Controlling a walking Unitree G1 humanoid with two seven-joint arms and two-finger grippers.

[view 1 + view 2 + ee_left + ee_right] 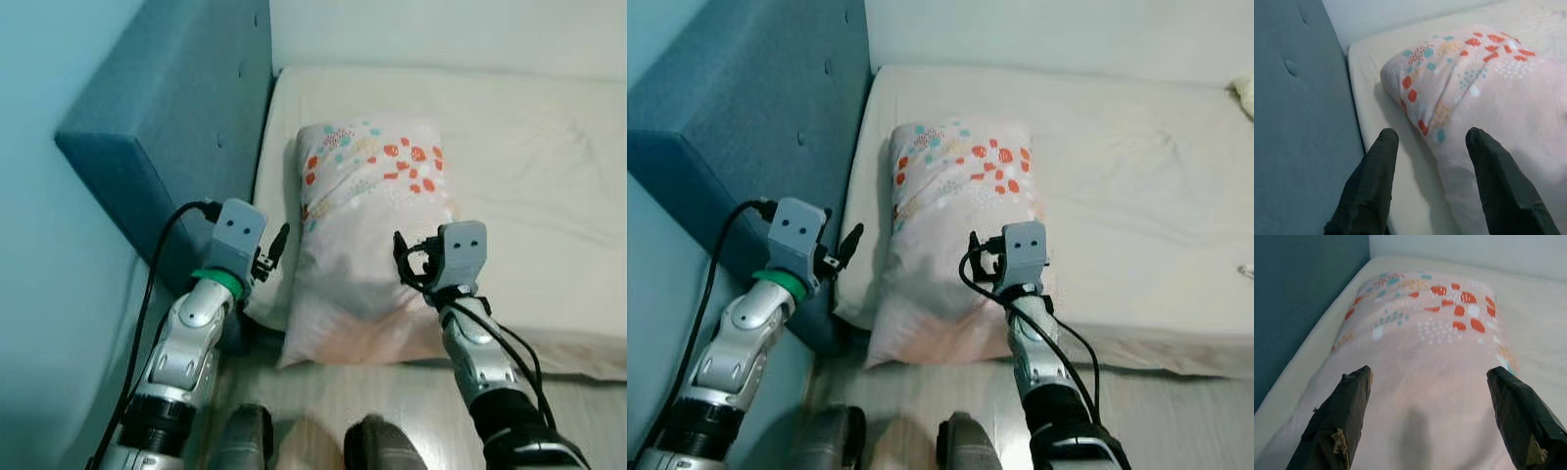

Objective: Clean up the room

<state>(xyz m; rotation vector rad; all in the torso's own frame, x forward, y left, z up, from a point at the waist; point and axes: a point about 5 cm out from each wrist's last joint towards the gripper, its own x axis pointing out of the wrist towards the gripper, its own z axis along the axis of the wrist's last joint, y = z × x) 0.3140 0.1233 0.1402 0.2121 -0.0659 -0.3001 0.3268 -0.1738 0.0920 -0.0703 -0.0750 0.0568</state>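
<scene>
At centre frame, a pink pillow point(367, 235) (orange and teal dots at its upper end) lies on the cream bed point(529, 176), beside the blue headboard point(176, 127). Left gripper point(1431, 142) hovers at its left edge, jaws open. Right gripper point(1430, 377) hovers over it, jaws spread wide.

A cream bed point(549, 176) carries a patterned pillow point(367, 245) (near end overhanging the edge) beside the blue headboard point(186, 127).
</scene>
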